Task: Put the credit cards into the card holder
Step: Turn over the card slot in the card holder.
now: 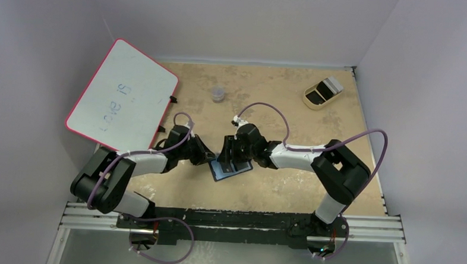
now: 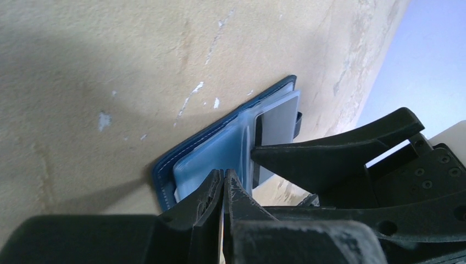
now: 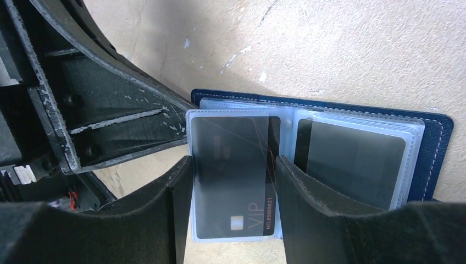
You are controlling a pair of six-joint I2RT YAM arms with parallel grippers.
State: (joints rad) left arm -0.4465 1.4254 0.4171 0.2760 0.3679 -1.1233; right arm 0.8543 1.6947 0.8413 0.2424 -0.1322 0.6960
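The card holder [image 1: 232,169] lay open between the two arms. The left gripper [image 2: 223,180] was closed tight at its far left corner, seemingly pinching a clear sleeve, while the right gripper [image 3: 233,160] pressed its fingers against both long edges of a dark credit card [image 3: 233,192] sitting in the holder's clear sleeve [image 3: 286,118]. A skewed push could buckle that sleeve and jam the card, or tug the holder out of the left pinch. Only the right wrist view showed the card's seating and a second card [image 3: 351,159] pocketed beside it; the top view left both too small to tell.
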